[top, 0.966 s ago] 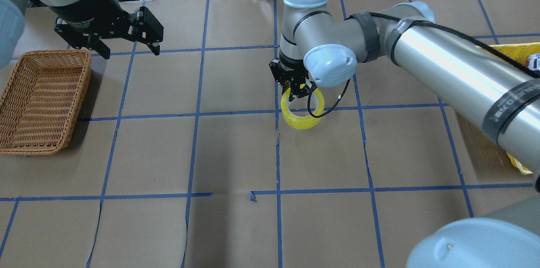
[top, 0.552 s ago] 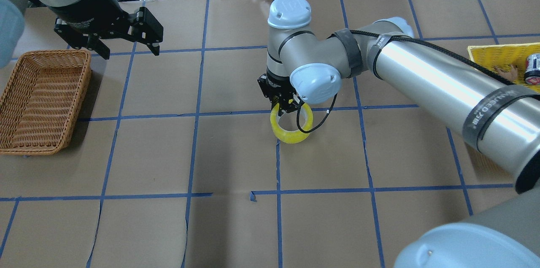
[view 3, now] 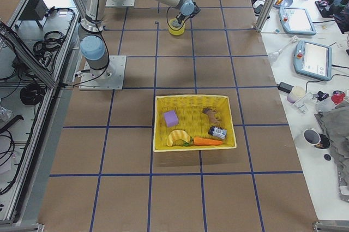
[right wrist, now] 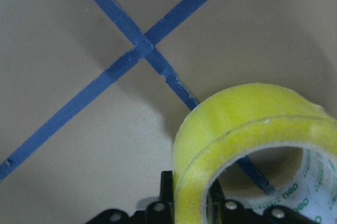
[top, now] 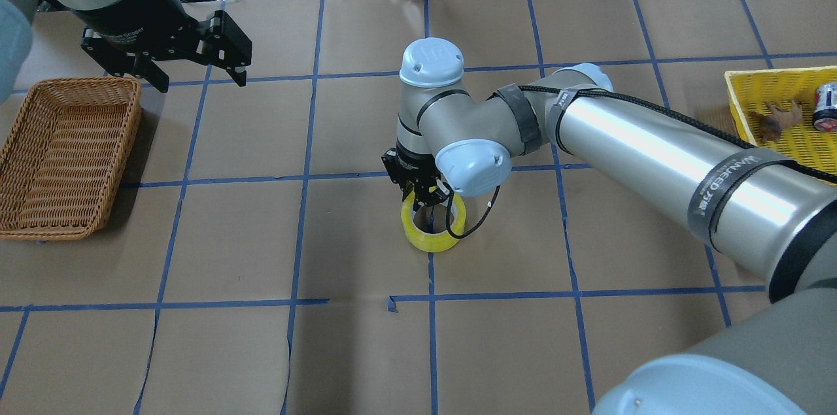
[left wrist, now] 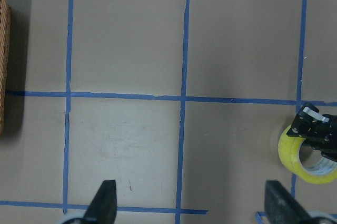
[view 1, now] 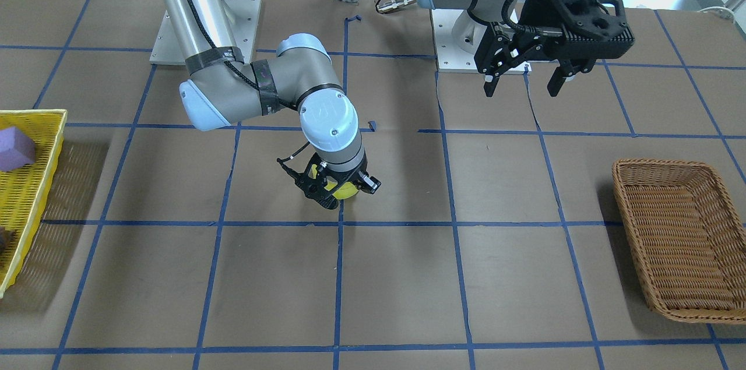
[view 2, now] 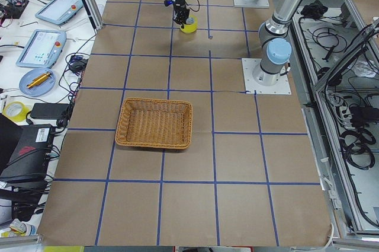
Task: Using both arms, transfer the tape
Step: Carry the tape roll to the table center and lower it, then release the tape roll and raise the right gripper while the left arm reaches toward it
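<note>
At the middle of the bench, your right arm reaches in from the right end and points its wrist straight down. The right gripper is clamped on the tape, a bright yellow roll with a pale core. The right wrist view shows the roll's wall pinched between the two black fingers, one inside the ring and one outside. The roll sits over one of the blue grid lines on the brown paper. You cannot tell from these views whether it rests on the paper or hangs just above it.

The left gripper hangs high over the left half of the bench. Its fingers are spread wide with nothing between them. Its wrist camera looks down on bare paper, with the tape and the other gripper at the right side of the view and well apart from its fingertips.

A brown wicker basket lies near the left end of the bench. A yellow basket lies near the right end and holds a purple block, a carrot, a banana and a small can. Both baskets are well apart from the tape.
</note>
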Tool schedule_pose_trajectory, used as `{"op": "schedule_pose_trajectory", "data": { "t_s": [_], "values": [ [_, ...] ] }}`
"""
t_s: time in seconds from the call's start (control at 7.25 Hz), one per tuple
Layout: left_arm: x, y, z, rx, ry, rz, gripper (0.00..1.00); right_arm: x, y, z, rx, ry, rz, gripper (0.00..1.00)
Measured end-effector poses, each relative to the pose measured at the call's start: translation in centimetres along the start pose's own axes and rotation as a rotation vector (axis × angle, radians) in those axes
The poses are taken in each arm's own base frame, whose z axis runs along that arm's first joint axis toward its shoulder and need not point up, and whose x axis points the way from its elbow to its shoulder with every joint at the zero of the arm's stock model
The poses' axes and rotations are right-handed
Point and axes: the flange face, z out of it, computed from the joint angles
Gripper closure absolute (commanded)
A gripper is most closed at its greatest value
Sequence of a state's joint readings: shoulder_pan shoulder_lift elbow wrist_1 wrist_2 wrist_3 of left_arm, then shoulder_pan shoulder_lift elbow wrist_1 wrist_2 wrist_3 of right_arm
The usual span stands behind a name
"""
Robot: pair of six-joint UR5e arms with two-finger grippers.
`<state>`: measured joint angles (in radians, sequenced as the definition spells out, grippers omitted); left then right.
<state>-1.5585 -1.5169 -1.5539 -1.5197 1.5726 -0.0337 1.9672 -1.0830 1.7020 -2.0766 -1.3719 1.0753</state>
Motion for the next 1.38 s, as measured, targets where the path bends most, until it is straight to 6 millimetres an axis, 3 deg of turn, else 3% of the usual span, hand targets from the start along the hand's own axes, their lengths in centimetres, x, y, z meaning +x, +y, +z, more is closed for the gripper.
{"op": "schedule_pose_trajectory", "data": {
  "t_s": [0.14, 0.28, 0.55, 0.69, 0.83, 0.97, 1.24, 1.38],
  "values": [
    [0.0, 0.1, -0.1, -0.001, 0.001, 0.0, 0.0, 0.2, 0.7, 0.6, -0.002, 0.006, -0.009, 0.5],
    [0.0, 0.3, -0.2, -0.006, 0.002, 0.0, 0.0, 0.1, 1.5, 0.9, -0.002, 0.009, -0.022, 0.01],
    [0.1, 0.4, 0.0, -0.015, 0.005, -0.001, 0.0, 0.0, 1.9, 0.9, 0.008, 0.012, -0.033, 0.0],
    [0.1, 0.4, 0.1, -0.018, 0.005, -0.005, 0.0, -0.4, 1.5, -0.3, 0.036, -0.002, -0.037, 0.0],
    [0.2, 0.3, 0.2, -0.02, 0.005, -0.008, 0.0, -0.8, 0.2, -3.0, 0.095, -0.022, -0.049, 0.0],
    [0.2, 0.3, 0.4, -0.024, 0.003, -0.01, 0.0, -0.4, -2.4, -6.7, 0.151, -0.028, -0.07, 0.0],
    [1.2, 0.2, 1.4, -0.045, 0.0, -0.047, 0.0, 4.6, -9.4, -15.2, 0.216, -0.038, -0.158, 0.0],
    [3.1, 0.4, 2.5, -0.066, 0.003, -0.066, 0.0, 8.2, -11.8, -19.5, 0.24, -0.045, -0.198, 0.0]
  ]
}}
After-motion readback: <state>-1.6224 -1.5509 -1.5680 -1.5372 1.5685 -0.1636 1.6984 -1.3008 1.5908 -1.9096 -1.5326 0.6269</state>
